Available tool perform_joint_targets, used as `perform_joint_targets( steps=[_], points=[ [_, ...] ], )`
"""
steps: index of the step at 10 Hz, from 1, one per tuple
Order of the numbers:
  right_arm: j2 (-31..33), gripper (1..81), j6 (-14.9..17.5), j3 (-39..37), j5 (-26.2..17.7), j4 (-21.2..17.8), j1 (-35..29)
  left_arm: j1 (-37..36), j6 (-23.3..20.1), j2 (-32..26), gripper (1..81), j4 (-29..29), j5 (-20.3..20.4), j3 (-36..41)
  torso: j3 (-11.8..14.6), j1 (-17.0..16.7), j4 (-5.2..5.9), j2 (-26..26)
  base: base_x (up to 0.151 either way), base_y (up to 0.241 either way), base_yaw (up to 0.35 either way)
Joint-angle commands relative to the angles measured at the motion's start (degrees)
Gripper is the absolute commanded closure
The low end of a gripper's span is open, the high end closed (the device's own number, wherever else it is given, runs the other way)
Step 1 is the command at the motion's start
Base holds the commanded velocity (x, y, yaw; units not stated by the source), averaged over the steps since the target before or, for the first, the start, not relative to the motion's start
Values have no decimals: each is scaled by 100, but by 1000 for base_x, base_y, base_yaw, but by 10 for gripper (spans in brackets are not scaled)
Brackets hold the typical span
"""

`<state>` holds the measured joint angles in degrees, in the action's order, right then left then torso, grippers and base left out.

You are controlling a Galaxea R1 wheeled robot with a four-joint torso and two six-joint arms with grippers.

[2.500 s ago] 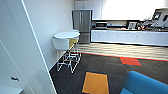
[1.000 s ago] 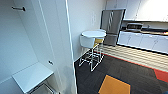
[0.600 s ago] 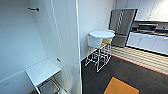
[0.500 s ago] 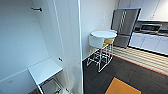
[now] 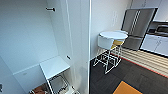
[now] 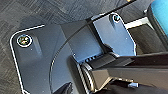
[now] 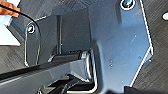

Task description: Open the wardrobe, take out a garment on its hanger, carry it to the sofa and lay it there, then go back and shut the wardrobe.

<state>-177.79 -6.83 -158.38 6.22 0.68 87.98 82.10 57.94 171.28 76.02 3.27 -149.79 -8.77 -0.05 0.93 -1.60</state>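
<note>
1. Whether either tool is spread or pressed together cannot be told: the wrist views show the robot's own dark plates and bars above dark grey carpet [image 6: 37, 15], and no fingers can be made out.
2. In the head view, the tall white wardrobe [image 5: 75, 50] takes up the left half and stands open, its white interior exposed.
3. One short dark rail stub [image 5: 50, 9] juts out high on the inner wall.
4. One white shelf [image 5: 53, 66] sits low inside, with a wire basket [image 5: 58, 83] beneath it.
5. Something rust-orange [image 5: 40, 90] lies at the very bottom, too blurred to identify.
6. The white door edge [image 5: 83, 45] stands upright at the middle of the view.
7. Right of the wardrobe stands one round white desk [image 5: 113, 35] on thin white legs, with one white chair [image 5: 105, 43] just beside it and a yellow seat [image 5: 117, 42] partly tucked under.
8. One steel fridge [image 5: 137, 27] stands behind them, white cabinets [image 5: 156, 43] at far right.
9. An orange floor patch [image 5: 126, 88] lies on the dark carpet.
10. In the left wrist view a bright blue upholstered edge [image 6: 160, 15] shows at one corner; whether it is the sofa cannot be told.
</note>
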Motion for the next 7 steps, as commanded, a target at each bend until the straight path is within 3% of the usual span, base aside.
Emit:
perform_joint_targets(
  steps=[1,4,7],
  points=[
    [-22,10,23,-34,-323,2,-197,-199,68,-5,10,-43,-186,-7,0,5,0,0,0,0,248],
    [-49,10,23,1,-376,11,-223,-164,86,-128,10,-647,-239,-7,0,5,0,0,0,0,249],
    [-14,10,32,-34,-332,46,-258,-84,86,-58,10,-1168,-652,-7,0,5,0,0,0,0,250]
  ],
)
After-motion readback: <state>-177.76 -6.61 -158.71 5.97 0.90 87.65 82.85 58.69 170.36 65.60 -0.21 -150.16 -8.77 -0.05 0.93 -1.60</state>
